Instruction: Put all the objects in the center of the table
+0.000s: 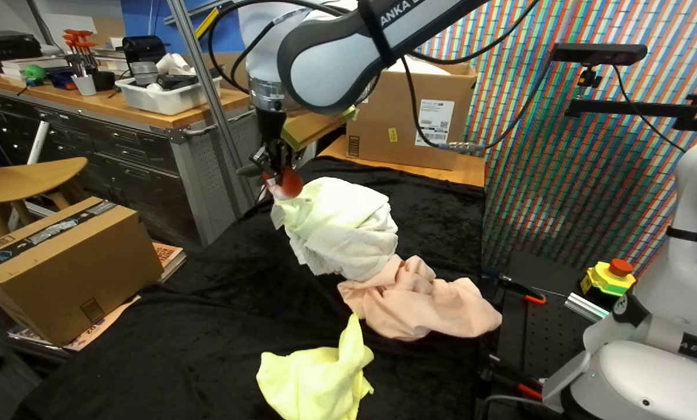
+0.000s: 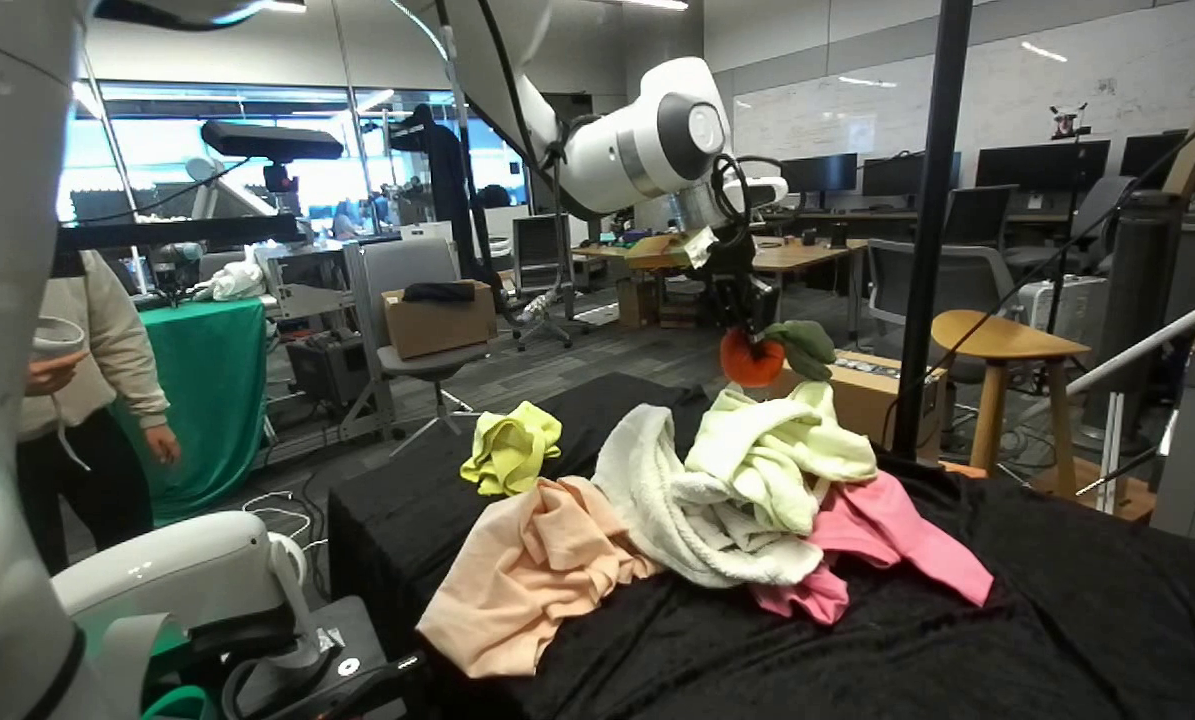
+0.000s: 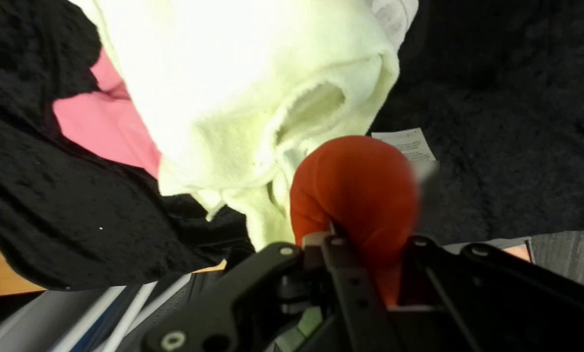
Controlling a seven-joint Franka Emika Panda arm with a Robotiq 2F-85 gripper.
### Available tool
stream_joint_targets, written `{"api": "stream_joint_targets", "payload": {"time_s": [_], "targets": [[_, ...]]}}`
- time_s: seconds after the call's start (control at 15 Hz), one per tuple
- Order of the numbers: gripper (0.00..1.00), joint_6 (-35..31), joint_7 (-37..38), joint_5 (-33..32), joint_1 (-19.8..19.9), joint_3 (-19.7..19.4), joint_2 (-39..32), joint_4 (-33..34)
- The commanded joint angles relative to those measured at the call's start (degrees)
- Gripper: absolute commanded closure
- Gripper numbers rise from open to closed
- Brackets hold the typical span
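My gripper (image 1: 276, 166) is shut on a red-orange plush object (image 2: 752, 358) with grey-green leaves (image 2: 802, 343). It holds the plush above the pale yellow-green cloth (image 2: 757, 440). In the wrist view the plush (image 3: 353, 181) sits between the fingers (image 3: 370, 242). The pale cloth lies on a white towel (image 2: 647, 490), with a pink cloth (image 2: 902, 535) partly under them. The pink cloth is hidden in an exterior view but shows in the wrist view (image 3: 111, 124). A peach cloth (image 1: 418, 306) touches the white towel. A yellow cloth (image 1: 319, 379) lies apart from the pile.
Black fabric (image 1: 208, 326) covers the table. A cardboard box (image 1: 74, 268) stands beside the table and another box (image 1: 412, 116) stands at its far end. A dark post (image 2: 932, 220) rises near the table edge. The robot base (image 1: 645, 373) is at one end.
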State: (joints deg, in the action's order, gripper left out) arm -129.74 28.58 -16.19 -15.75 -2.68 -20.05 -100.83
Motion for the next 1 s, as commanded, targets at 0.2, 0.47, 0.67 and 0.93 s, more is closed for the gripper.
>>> {"api": "stream_joint_targets", "payload": {"time_s": [0.2,0.47,0.67,0.93], "targets": [[0.88,-1.7,5.5,-3.3,2.9,0.8,13.6,-17.3],[0.88,-2.7,7.0,-3.6,5.0,1.7,15.5,-22.9],[0.89,-4.7,9.9,-4.4,5.7,2.0,13.5,-24.7],[0.89,-8.0,12.2,-3.6,6.0,2.3,10.3,-25.8]]}}
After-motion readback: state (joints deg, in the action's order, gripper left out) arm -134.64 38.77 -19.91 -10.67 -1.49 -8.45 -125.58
